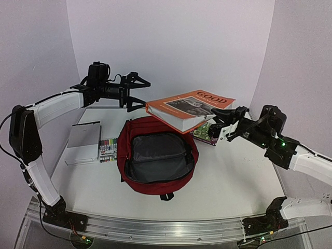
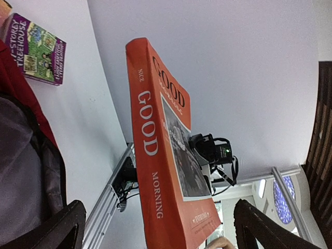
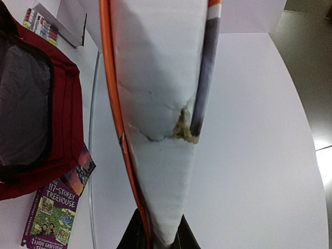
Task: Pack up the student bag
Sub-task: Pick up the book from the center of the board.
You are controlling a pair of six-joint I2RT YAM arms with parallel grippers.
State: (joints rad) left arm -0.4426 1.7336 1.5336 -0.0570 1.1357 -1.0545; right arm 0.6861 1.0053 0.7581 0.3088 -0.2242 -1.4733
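Top external: right hand (image 1: 217, 116) tight on orange book (image 1: 188, 110).

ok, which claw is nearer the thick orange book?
Right. The right claw is shut on the thick orange book's right-hand edge, holding it off the table. The left claw is open, just off the book's left end, not touching.

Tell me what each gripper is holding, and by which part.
The right gripper pinches the orange book across its page edge, holding it in the air above the student bag. The left gripper is open and holds nothing.
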